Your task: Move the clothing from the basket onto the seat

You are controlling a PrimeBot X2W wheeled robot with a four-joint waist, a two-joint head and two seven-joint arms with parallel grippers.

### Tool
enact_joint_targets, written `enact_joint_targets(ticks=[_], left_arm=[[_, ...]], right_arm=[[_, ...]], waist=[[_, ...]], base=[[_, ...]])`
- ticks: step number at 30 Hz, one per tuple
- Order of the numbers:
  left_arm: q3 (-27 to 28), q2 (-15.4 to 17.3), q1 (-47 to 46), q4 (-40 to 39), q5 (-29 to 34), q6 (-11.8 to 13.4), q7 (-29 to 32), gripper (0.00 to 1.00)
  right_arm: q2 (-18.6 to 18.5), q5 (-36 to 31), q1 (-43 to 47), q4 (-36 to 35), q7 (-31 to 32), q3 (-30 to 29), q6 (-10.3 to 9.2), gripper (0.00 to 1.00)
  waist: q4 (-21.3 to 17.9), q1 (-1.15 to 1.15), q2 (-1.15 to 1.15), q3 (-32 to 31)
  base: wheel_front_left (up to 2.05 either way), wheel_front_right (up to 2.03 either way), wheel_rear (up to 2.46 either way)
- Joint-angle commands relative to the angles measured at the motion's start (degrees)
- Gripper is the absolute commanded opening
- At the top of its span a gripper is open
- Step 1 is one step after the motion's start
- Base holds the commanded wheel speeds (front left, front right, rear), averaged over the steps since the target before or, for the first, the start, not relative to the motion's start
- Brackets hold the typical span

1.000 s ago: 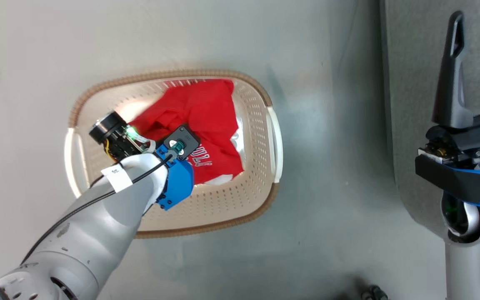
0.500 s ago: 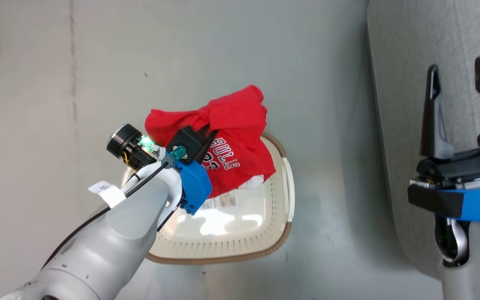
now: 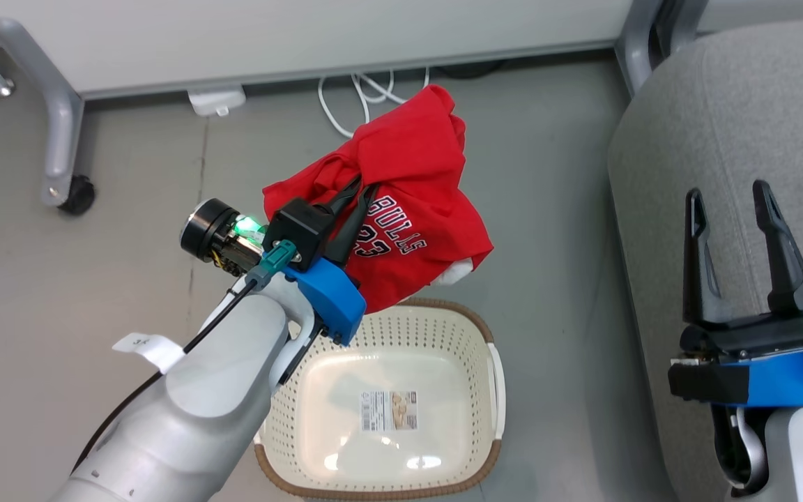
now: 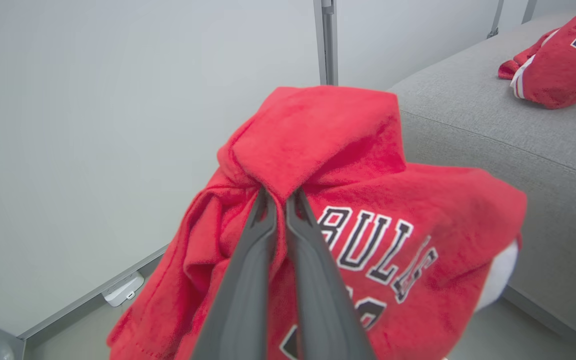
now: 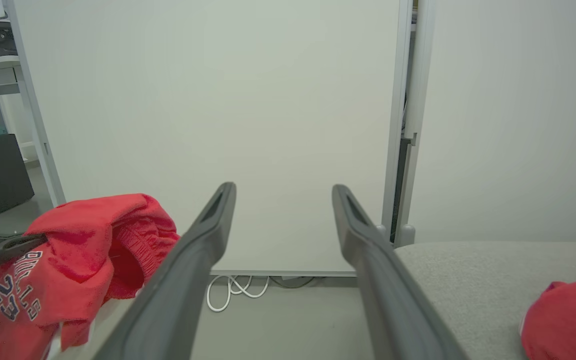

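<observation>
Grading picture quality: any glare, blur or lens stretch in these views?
Head view: sharp, even light, two glare spots on the basket bottom. Left wrist view: the clothing looks slightly soft and grainy; the left tool looms large near the lens. Right wrist view: flat light, the right tool looks stretched wide by the lens.

The left arm's pale forearm (image 3: 220, 376) slants over the left rim of the basket (image 3: 495, 390), with its blue wrist piece (image 3: 328, 296) above the basket's far-left corner. The left gripper (image 3: 366, 187) hangs beyond the basket's far rim, its fingers pinched together on a fold of the clothing (image 3: 422, 160). The right gripper (image 3: 727, 192) stands well to the basket's right, fingers spread wide, holding nothing.
</observation>
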Motion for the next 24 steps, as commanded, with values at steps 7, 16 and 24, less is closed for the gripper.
enact_joint_targets(ticks=[7, 16, 24], left_arm=[[5.29, 0.38, 4.09, -6.38, 2.32, 0.3, -0.28, 0.0], [7.4, 0.58, 6.36, -10.48, 4.07, -0.08, -0.27, 0.0], [8.35, 0.87, 7.39, -12.38, 4.74, -0.05, -0.28, 0.0]], right_arm=[[0.06, 0.97, 4.4, 1.57, -0.2, 0.33, 0.03, 1.0], [0.06, 2.19, 7.16, 2.72, -0.2, 0.98, 0.03, 1.0], [0.06, 2.98, 8.03, 3.52, -0.19, 1.43, 0.03, 1.0]], waist=[[1.29, 0.02, -0.01, -7.6], [1.92, 0.02, -0.01, -10.83], [2.17, 0.02, -0.01, -12.22]], base=[[0.0, 0.0, 0.0], [0.0, 0.0, 0.0], [0.0, 0.0, 0.0]])
